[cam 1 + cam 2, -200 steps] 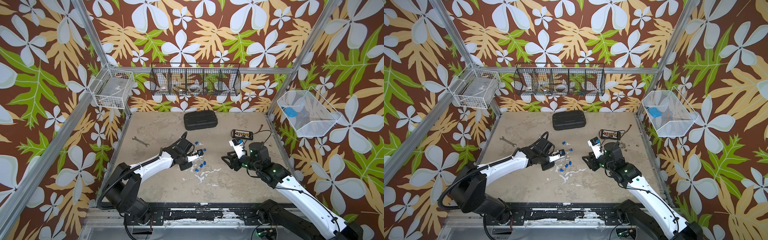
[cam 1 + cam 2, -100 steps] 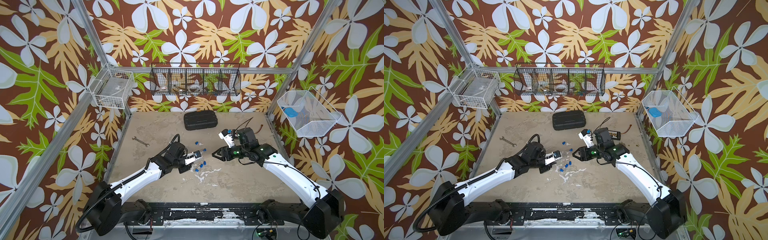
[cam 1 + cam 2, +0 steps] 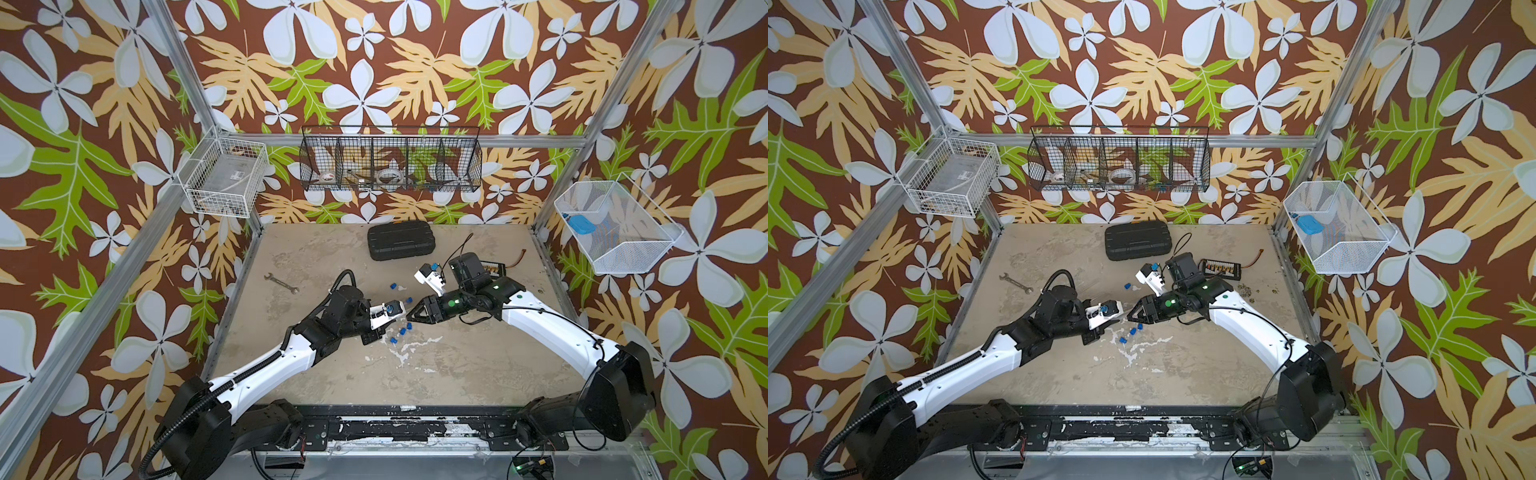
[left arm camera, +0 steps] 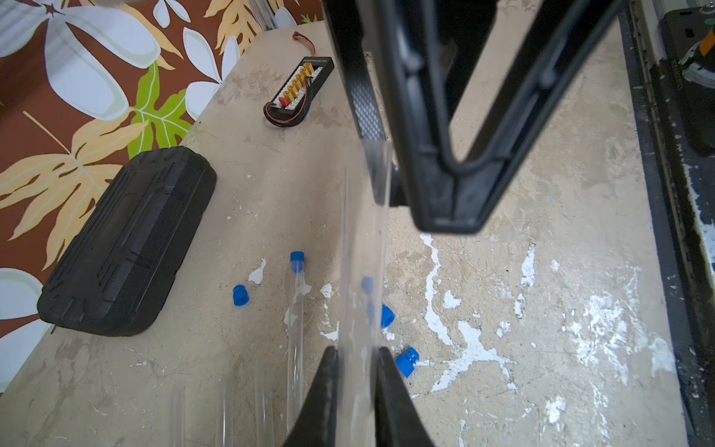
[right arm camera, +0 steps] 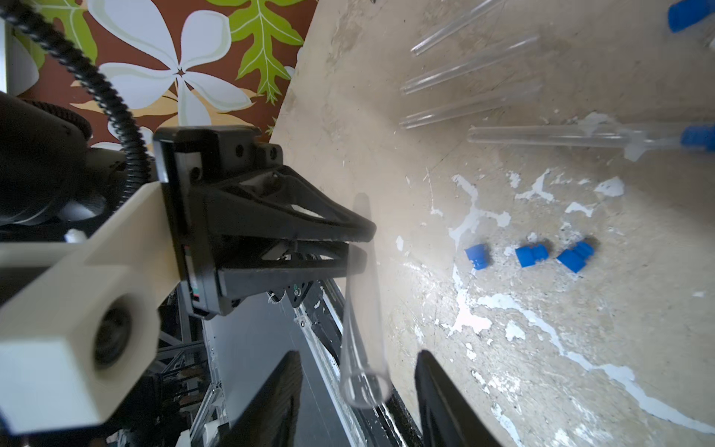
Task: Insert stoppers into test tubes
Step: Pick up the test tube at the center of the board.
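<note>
My left gripper (image 4: 356, 362) is shut on a clear test tube (image 4: 361, 271), held above the table. The tube's open mouth (image 5: 363, 387) lies between the spread fingers of my right gripper (image 5: 358, 381), which is open and touches nothing. In both top views the two grippers meet tip to tip at mid-table, left gripper (image 3: 392, 322) and right gripper (image 3: 413, 318). Three loose blue stoppers (image 5: 532, 255) lie on the table below. One tube (image 4: 296, 329) lies there with a stopper (image 4: 296, 260) in it. Three bare tubes (image 5: 464, 108) lie beside it.
A black case (image 3: 401, 241) sits at the back of the table, and a wrench (image 3: 281, 283) lies at the left. A connector board with wires (image 4: 300, 91) lies at the right rear. Wire baskets (image 3: 390, 164) hang on the walls. One more stopper (image 4: 240, 296) lies near the case.
My right arm has swung in from the right, and its open fingers now flank the tube's mouth. The left gripper has stayed shut on the tube and risen.
</note>
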{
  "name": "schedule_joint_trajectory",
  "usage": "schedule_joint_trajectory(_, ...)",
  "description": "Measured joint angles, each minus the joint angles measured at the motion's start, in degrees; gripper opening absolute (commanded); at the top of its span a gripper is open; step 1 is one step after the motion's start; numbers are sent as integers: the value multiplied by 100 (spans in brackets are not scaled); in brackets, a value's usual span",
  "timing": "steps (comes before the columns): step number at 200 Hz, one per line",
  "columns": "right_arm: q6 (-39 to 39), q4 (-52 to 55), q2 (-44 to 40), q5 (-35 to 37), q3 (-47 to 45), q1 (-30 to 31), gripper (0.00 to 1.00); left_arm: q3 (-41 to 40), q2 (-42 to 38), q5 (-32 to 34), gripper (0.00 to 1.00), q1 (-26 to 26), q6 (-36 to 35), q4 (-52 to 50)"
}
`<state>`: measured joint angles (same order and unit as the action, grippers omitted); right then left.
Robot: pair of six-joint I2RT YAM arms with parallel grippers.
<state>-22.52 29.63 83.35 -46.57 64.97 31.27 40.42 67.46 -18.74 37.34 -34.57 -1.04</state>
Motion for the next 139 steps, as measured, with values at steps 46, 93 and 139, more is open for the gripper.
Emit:
schedule_joint_trajectory(46, -275, -186, 223, -7, 31, 96, 40, -57, -15, -81, 4, 0, -2, 11)
schedule_joint_trajectory(93, -422, -310, 310, 2, 83, 122, 33, -68, -17, -98, 4, 0, -4, 44)
schedule_joint_trajectory(139, -448, -330, 361, 7, 98, 151, 26, -68, -17, -98, 4, 0, -7, 44)
